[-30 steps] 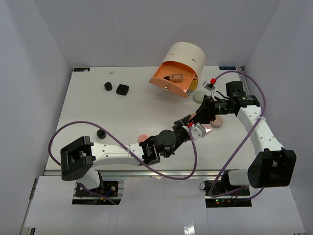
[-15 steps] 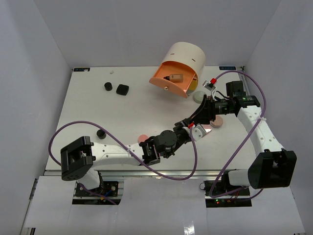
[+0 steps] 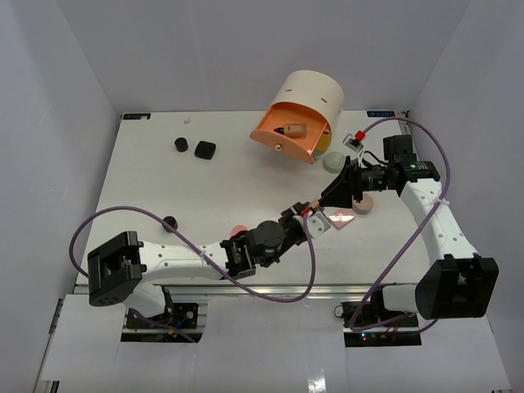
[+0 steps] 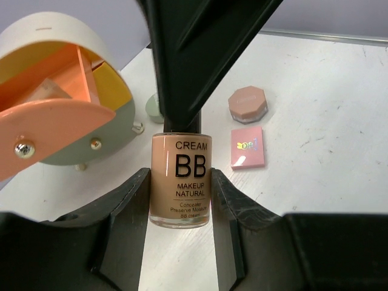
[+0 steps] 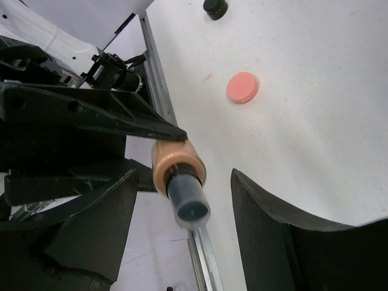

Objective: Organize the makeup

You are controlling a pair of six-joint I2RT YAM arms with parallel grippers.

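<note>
The BB cream bottle (image 4: 180,182) is pinched at its body between the fingers of my left hand (image 4: 180,203), held above the table (image 4: 327,121). My right hand (image 5: 182,176) stands spread around its black cap (image 5: 189,203), fingers clear of it. The pink palette (image 4: 247,147) and tan compact (image 4: 247,103) lie beyond

we get bright, even light from above on the white table (image 3: 164,180), with only soft, faint shadows. the bottle (image 4: 180,182) label reads sharp in the left wrist view; in the right wrist view its cap (image 5: 189,205) smears, and the near fingers (image 5: 267,242) sit dark and unfocused.
</note>
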